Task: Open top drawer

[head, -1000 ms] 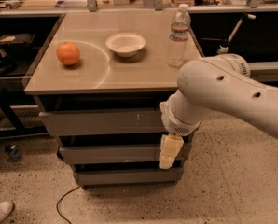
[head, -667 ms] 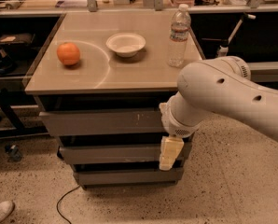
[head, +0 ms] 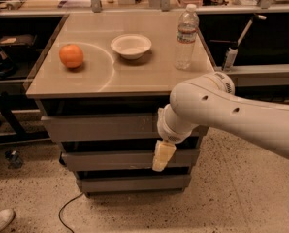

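Note:
The top drawer (head: 101, 127) is the widest grey metal front, right under the tan cabinet top, with small white scuffs right of centre. It looks shut, in line with the two narrower fronts below. My gripper (head: 163, 155) hangs from the white arm (head: 232, 115) in front of the cabinet's right side, just below the top drawer's front, at the level of the middle drawer (head: 115, 159). Only its pale cream finger shows, pointing down.
On the cabinet top (head: 135, 76) stand an orange (head: 71, 56), a white bowl (head: 131, 45) and a clear water bottle (head: 186, 37). A bottom drawer (head: 130, 183) sits lowest. A cable (head: 67, 210) and a shoe (head: 0, 220) lie on the speckled floor at left. Shelving stands behind.

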`<state>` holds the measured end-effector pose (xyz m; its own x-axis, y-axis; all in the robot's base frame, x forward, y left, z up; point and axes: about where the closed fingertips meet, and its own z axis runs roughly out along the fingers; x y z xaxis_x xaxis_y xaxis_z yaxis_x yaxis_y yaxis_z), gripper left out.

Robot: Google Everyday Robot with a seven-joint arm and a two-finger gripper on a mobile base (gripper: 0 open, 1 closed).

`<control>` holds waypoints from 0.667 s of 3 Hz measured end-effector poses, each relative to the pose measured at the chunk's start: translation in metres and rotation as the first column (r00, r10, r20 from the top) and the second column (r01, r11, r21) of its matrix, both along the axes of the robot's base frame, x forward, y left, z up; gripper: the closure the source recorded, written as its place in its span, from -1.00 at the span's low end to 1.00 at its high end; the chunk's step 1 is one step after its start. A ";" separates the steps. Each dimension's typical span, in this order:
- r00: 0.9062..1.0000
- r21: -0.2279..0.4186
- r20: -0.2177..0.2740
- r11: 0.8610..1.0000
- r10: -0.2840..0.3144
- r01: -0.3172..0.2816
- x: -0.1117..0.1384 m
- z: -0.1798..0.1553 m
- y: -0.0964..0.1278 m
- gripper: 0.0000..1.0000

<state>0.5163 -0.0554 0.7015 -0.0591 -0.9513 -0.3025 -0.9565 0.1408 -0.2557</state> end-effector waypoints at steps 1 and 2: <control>1.000 -0.011 0.018 1.000 -0.025 0.025 0.025 -0.013 0.000 -1.00; 0.999 -0.030 0.024 0.999 -0.029 0.030 0.045 -0.029 0.002 -1.00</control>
<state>0.5616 -0.0537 0.6728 -0.0807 -0.9579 -0.2755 -0.9458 0.1608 -0.2822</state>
